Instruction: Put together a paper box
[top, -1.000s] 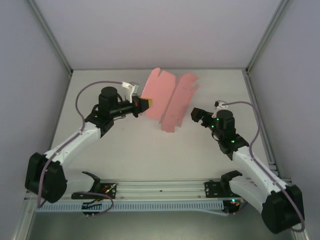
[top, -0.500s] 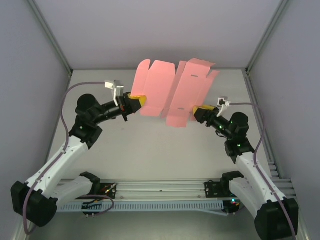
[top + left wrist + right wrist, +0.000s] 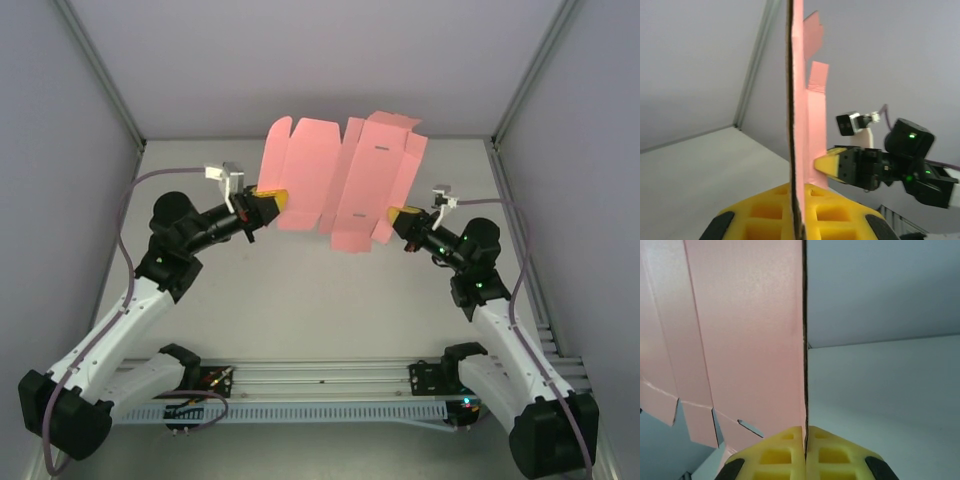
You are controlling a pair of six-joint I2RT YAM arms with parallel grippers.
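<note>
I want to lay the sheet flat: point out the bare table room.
Bare: the wide table middle, between the left arm and right arm, from the rail up to the sheet. Crowded: the far part, where the left gripper and right gripper clamp the sheet's sides.

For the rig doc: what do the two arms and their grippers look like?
Both arms match: white lower links and black joint housings on the left arm and right arm. A mauve cable runs along each. The left gripper and right gripper have black bodies, yellow finger pads with square recesses, and a white camera bracket. The right arm shows green lights.
</note>
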